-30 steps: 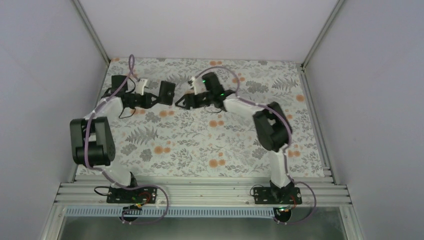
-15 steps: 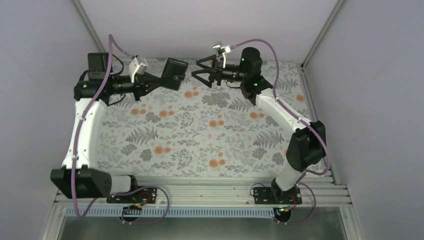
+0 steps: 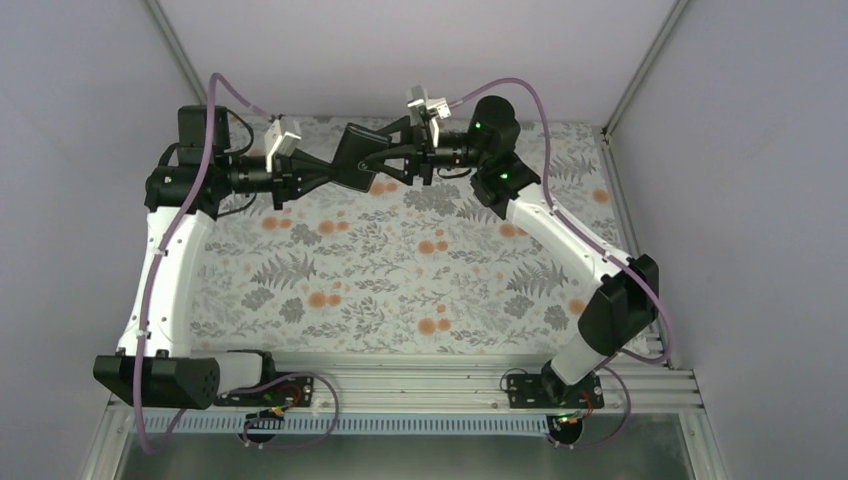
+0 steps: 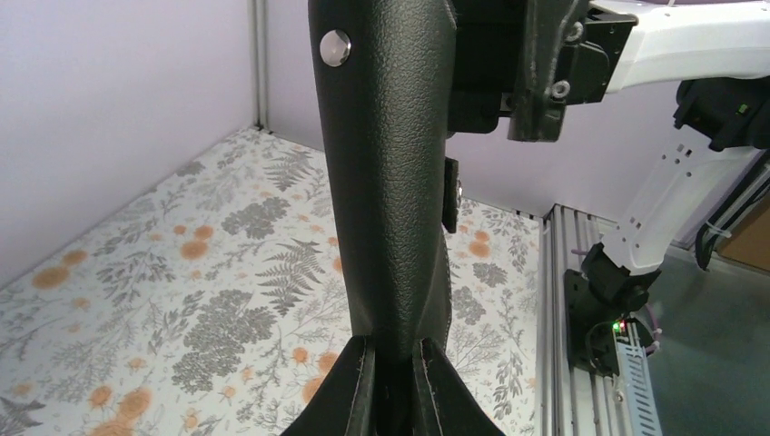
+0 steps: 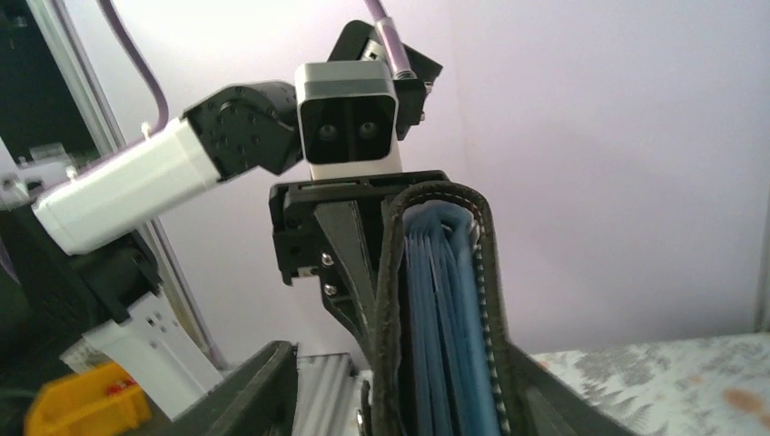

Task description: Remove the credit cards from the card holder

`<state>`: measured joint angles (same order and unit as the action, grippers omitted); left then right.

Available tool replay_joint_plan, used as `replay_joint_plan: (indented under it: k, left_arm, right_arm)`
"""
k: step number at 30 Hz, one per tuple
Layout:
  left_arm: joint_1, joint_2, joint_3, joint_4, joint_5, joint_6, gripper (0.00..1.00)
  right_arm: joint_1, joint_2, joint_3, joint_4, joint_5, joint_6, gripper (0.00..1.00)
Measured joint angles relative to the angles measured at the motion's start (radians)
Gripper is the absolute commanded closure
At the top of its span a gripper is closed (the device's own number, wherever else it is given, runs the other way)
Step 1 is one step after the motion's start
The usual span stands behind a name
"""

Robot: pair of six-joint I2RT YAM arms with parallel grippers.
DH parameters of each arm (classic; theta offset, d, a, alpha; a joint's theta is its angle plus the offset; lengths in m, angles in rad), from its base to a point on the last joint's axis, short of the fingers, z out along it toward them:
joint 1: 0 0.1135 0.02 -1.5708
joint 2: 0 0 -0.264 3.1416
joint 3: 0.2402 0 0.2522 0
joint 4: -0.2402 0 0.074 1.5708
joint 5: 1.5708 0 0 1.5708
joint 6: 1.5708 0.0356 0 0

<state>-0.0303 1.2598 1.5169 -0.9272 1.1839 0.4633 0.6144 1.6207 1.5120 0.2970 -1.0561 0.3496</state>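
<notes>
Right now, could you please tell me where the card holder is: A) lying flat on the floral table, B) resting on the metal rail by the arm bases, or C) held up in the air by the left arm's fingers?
C: the left fingers pinch one end of the card holder, which is raised clear above the table.

Black card holder (image 4: 390, 173) — aloft, blue inside
</notes>
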Motion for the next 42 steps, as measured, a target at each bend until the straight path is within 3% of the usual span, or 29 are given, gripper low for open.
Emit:
replay_joint_plan:
  k: [3, 5, 6, 8, 10, 12, 18, 24, 26, 28, 31, 32, 34, 37, 39, 42]
  left_arm:
    - [0.0, -0.004, -0.002, -0.012, 0.009, 0.004, 0.97]
    - [-0.001, -0.01, -0.005, -0.018, 0.014, 0.008, 0.97]
    - [-0.001, -0.012, -0.009, -0.018, 0.015, 0.009, 0.91]
    - [-0.001, -0.014, -0.016, -0.018, 0.02, 0.015, 0.54]
    - [-0.001, -0.014, -0.023, -0.018, 0.021, 0.027, 0.32]
    - [-0.001, -0.014, -0.032, -0.029, 0.021, 0.044, 0.28]
    - [-0.01, -0.014, -0.044, -0.039, 0.021, 0.075, 0.45]
    - [-0.058, 0.012, -0.029, -0.043, 0.019, 0.103, 0.47]
    - [-0.079, 0.021, -0.028, -0.048, 0.017, 0.114, 0.53]
    - [-0.092, 0.029, -0.026, -0.062, 0.017, 0.133, 0.65]
    - [-0.095, 0.036, -0.02, -0.089, 0.02, 0.163, 0.94]
    - [-0.094, 0.039, -0.018, -0.097, 0.016, 0.181, 0.97]
    - [-0.09, 0.048, -0.013, -0.117, 0.019, 0.198, 0.98]
    - [-0.09, 0.056, -0.009, -0.126, 0.024, 0.208, 0.98]
    - [-0.09, 0.056, -0.009, -0.129, 0.024, 0.2, 0.98]
    - [-0.088, 0.056, -0.01, -0.08, -0.022, 0.117, 0.98]
  right_arm:
    - [-0.002, -0.001, 0.0, -0.003, -0.008, 0.0, 0.94]
    - [-0.005, -0.001, 0.002, -0.013, -0.006, 0.001, 0.96]
    - [-0.005, -0.001, 0.005, -0.023, -0.006, 0.0, 0.96]
    - [-0.005, -0.001, 0.019, -0.058, -0.006, -0.013, 0.96]
    - [-0.004, -0.001, 0.034, -0.102, -0.011, -0.041, 0.96]
    - [-0.004, -0.001, 0.054, -0.157, -0.018, -0.081, 0.96]
    - [0.01, 0.003, 0.167, -0.412, -0.046, -0.309, 0.96]
    - [0.032, 0.014, 0.216, -0.575, -0.043, -0.47, 0.96]
    - [0.034, 0.025, 0.229, -0.618, -0.035, -0.5, 0.96]
    - [0.035, 0.04, 0.241, -0.652, -0.03, -0.522, 0.96]
    - [0.037, 0.059, 0.248, -0.684, -0.024, -0.547, 0.96]
    - [0.038, 0.063, 0.248, -0.694, -0.03, -0.555, 0.96]
    - [0.04, 0.064, 0.251, -0.712, -0.021, -0.566, 0.86]
    - [0.041, 0.064, 0.256, -0.722, -0.003, -0.568, 0.57]
    - [0.042, 0.064, 0.256, -0.717, 0.041, -0.547, 0.5]
    - [0.037, 0.058, 0.254, -0.7, 0.164, -0.479, 0.49]
